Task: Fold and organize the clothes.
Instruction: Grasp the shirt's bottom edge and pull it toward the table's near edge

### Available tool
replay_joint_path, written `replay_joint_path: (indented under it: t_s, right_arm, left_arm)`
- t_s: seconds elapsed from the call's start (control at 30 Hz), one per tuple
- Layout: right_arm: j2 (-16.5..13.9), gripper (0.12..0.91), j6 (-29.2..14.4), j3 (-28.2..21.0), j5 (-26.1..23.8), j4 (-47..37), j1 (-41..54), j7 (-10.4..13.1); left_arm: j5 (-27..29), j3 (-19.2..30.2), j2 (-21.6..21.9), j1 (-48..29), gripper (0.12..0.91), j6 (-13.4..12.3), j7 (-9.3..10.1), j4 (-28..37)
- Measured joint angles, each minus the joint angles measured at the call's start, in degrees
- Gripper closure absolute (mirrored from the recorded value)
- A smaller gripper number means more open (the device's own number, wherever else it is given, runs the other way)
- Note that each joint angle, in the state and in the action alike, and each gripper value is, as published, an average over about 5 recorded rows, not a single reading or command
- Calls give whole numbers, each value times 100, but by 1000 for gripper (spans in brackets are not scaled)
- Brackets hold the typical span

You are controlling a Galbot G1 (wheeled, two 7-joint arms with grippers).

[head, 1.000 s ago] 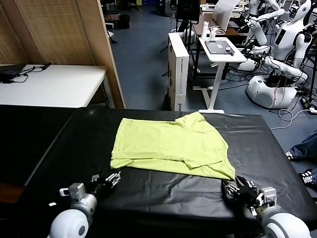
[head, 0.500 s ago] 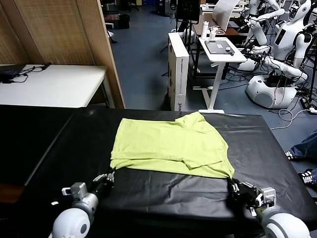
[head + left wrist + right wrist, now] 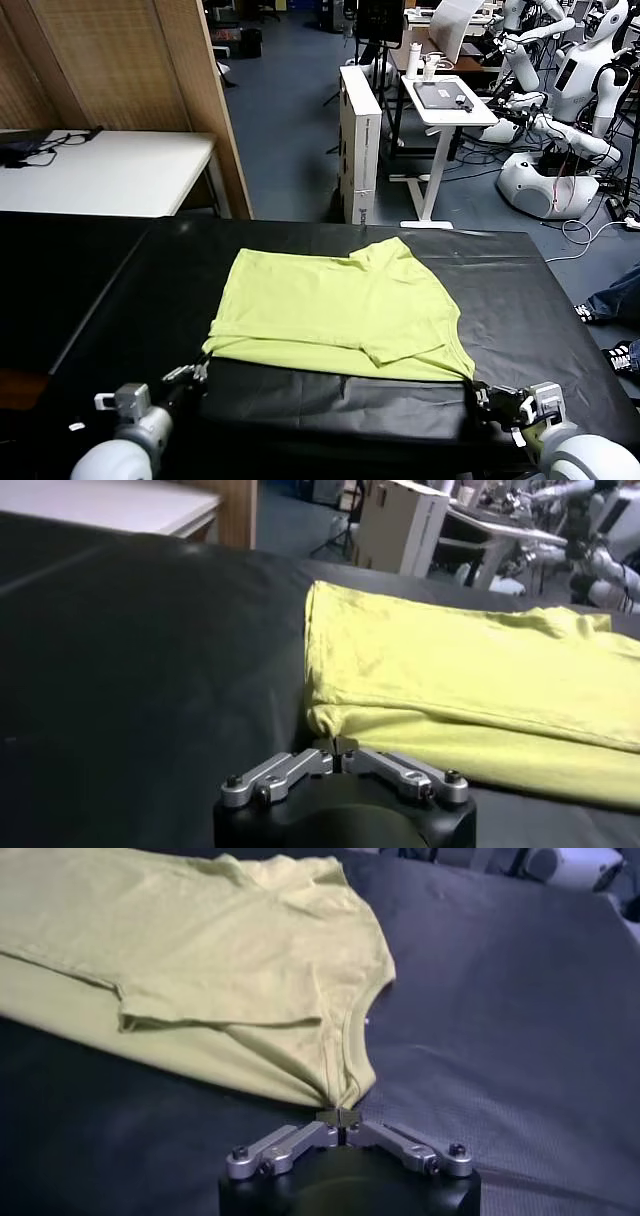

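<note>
The clothes are one lime yellow-green T-shirt (image 3: 330, 310), lying folded lengthwise on the black table (image 3: 120, 300) in the head view. My left gripper (image 3: 200, 368) is shut on its near left corner. My right gripper (image 3: 478, 390) is shut on its near right corner, beside the round neck. In the left wrist view the shut left gripper (image 3: 334, 748) pinches a bunched corner of the T-shirt (image 3: 470, 680). In the right wrist view the right gripper (image 3: 340, 1114) pinches gathered cloth of the T-shirt (image 3: 200, 948) at the collar edge. The near edge is stretched between both grippers.
A white table (image 3: 110, 170) and a wooden panel (image 3: 190, 90) stand at the back left. Behind the black table are a tall cardboard box (image 3: 360, 130), a white stand desk (image 3: 450, 100) and other robots (image 3: 570, 90). Bare black cloth surrounds the shirt.
Both grippers closed on the shirt's near corners and drew back toward me. The shirt's near edge slid closer and pulled taut, and the whole shirt shifted slightly left.
</note>
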State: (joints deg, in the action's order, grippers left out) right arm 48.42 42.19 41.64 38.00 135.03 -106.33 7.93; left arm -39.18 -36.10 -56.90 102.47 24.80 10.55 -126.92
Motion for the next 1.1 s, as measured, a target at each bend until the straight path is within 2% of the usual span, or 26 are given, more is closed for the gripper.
replay_joint_path:
  t_s: [0.23,0.33,0.53,0.6,0.7,0.83,0.93,1.0,1.1]
  right_arm:
    - [81,857,0,20,-26,160,-303,15]
    - [106,728,0,36,-50,260,-440,27]
    - [124,352,0,195,6,547,-710,38]
    - [102,232,0,313,139,650,-723,43]
    - [47,139,1,540,495,722,-582,58]
    - [-43,120,1,669,874,552,4,38]
    - [-78,119,1,482,956,177,750,19]
    - [-102,118,1,220,976,-181,1384,16]
    - [-119,118,1,-324,994,-806,2415,-33]
  left_arm:
    - [-5,-153,6,219,878,21,22,-99]
    - [-44,-197,-7,291,878,87,87,-178]
    - [-171,-304,-59,427,876,280,282,-379]
    - [-232,-341,-79,450,840,360,343,-455]
    - [-362,-415,-106,467,693,458,395,-583]
    - [-717,-620,-112,332,428,507,390,-725]
    - [-937,-740,-65,-36,232,474,351,-674]
    - [-977,-719,-56,-445,159,472,301,-526]
    - [-970,-545,-59,-1205,128,534,217,-175]
